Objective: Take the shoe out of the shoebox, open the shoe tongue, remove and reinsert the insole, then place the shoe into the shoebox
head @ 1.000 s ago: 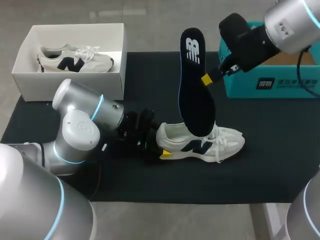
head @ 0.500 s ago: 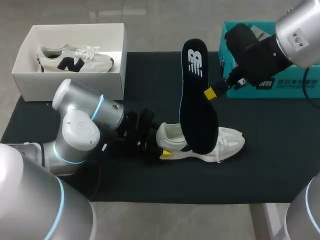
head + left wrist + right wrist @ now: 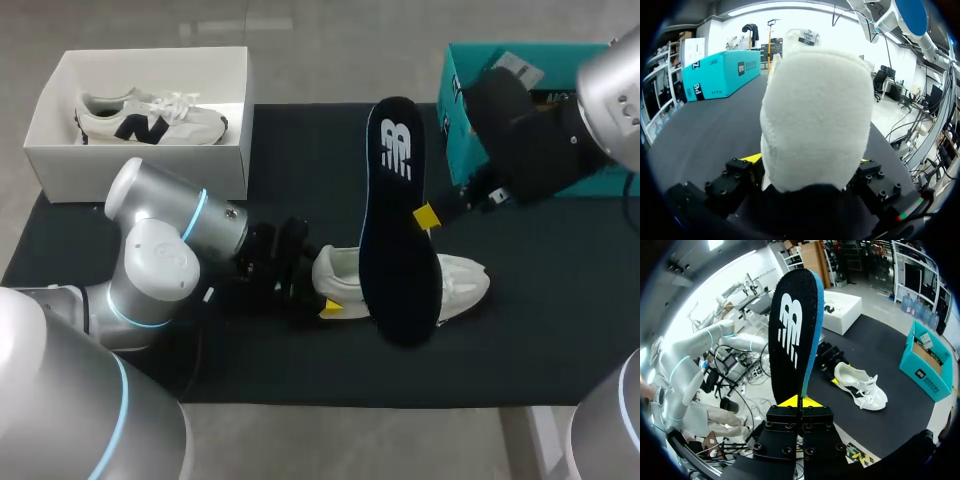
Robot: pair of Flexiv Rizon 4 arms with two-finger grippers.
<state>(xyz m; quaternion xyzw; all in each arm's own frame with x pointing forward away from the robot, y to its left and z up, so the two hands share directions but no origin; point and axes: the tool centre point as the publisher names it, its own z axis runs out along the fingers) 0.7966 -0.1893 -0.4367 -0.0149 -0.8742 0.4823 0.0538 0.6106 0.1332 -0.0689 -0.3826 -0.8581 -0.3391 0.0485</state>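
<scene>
Black insole [image 3: 397, 245] in R claw [image 3: 422, 217]

The insole [image 3: 398, 235] hangs across the shoe [image 3: 462, 283], barring reach from above.

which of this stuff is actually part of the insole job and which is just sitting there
In the job: shoe, insole, white shoebox, left gripper holding the shoe, right gripper holding the insole.
Lying about: teal box, second shoe inside the shoebox, black mat.

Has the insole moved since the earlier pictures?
Yes. The insole, in the right gripper, has shifted toward the robot: its lower end, earlier over the shoe, now shows beyond its near side.
</scene>
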